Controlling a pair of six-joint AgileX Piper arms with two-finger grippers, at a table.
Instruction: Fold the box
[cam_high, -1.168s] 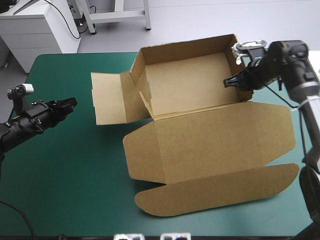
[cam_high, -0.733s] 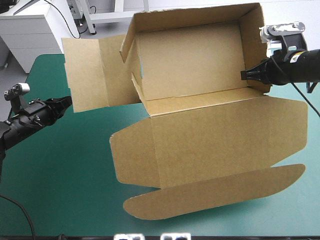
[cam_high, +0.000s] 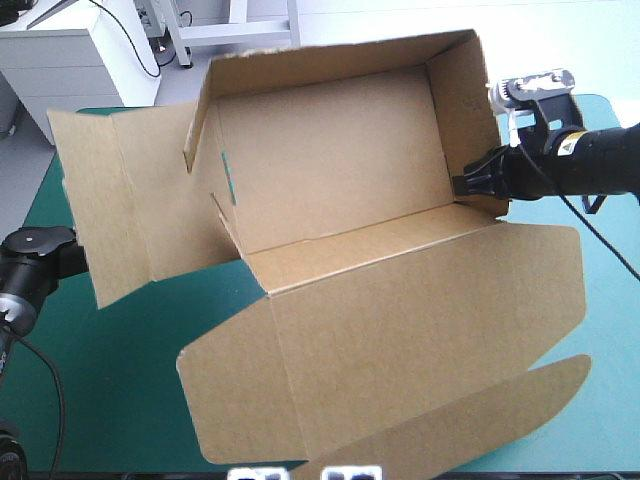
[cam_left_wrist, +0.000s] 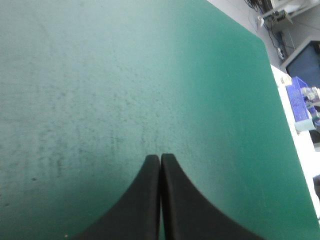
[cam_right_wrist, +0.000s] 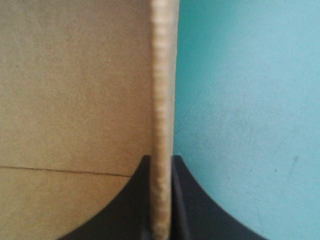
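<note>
The brown box (cam_high: 330, 170) hangs tilted above the teal-green cover, its tray open with the back and side walls raised. Its wide lid (cam_high: 400, 330) and rounded tuck flap (cam_high: 470, 420) slope down toward the table's front edge. A long side flap (cam_high: 110, 200) sticks out to the left. My right gripper (cam_high: 468, 186) is shut on the tray's right wall, whose edge (cam_right_wrist: 161, 100) runs up between the fingers (cam_right_wrist: 187, 200). My left gripper (cam_left_wrist: 160, 159) is shut with nothing in it, low over the bare cover (cam_left_wrist: 125, 75). In the high view the side flap hides it.
The left arm's wrist (cam_high: 30, 255) sits at the table's left edge, just under the side flap. The table's rounded corner (cam_left_wrist: 260, 40) lies ahead of the left gripper. A white cabinet (cam_high: 70, 50) stands beyond the far left corner.
The right gripper has lifted the box, so it looms larger and tilts. The left arm has moved a little inward and down, its fingers now behind the side flap.
</note>
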